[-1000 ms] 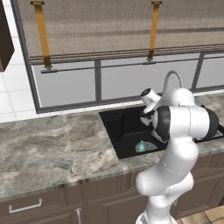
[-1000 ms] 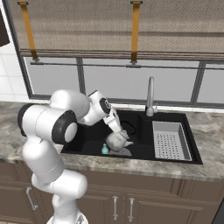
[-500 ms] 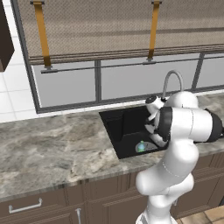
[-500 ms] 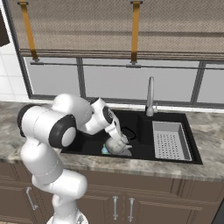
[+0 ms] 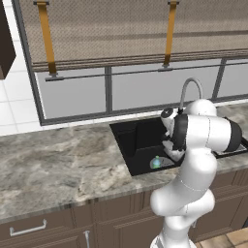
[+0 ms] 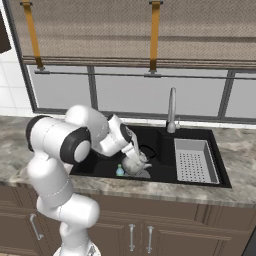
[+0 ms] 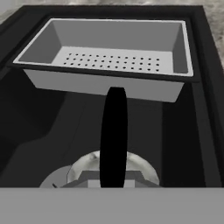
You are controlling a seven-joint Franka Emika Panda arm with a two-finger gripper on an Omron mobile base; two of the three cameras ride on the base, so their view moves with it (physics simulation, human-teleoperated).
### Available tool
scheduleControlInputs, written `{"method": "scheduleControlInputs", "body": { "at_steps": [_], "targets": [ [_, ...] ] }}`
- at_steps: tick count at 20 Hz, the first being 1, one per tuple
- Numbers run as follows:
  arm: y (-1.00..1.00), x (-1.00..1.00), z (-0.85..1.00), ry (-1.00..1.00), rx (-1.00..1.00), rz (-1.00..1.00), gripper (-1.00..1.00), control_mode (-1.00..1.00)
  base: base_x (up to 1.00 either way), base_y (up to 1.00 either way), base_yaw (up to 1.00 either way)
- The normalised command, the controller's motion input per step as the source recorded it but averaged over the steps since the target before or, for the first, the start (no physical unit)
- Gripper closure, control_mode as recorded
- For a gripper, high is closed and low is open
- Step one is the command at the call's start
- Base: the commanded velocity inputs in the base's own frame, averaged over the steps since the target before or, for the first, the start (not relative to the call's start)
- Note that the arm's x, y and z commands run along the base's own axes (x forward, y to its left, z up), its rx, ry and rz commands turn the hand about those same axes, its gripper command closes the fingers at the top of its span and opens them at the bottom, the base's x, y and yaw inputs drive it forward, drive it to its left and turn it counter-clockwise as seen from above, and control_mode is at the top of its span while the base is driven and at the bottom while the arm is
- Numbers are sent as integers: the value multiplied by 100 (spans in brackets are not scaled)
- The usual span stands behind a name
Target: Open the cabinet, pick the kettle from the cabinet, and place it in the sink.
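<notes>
Placing step: end effector (image 6: 134,151) was clamped on the kettle's (image 6: 136,165) black handle, kettle low inside the sink (image 6: 161,137), beside the grey strainer tray (image 6: 194,159). Next call: release, lift clear.

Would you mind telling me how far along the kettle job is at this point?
Nearly done. The kettle is out of the cabinet and down inside the sink, beside the grey strainer tray. The gripper is shut on its black handle. What remains is to open the jaws and lift clear.
</notes>
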Motion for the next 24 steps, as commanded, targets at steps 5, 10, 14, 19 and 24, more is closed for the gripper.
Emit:
{"method": "scheduleControlInputs", "body": {
  "at_steps": [5,10,14,19,24],
  "targets": [
    [-6,22,-10,0,0,0,100,-100,0,0,0],
    [-12,23,-10,0,0,-1,100,-100,0,0,0],
    [-16,22,-8,0,-1,-2,100,-100,0,0,0],
    [-18,16,-14,0,-4,-3,100,-100,0,0,0],
    [-17,12,-21,0,-5,-2,100,-100,0,0,0]
  ]
}}
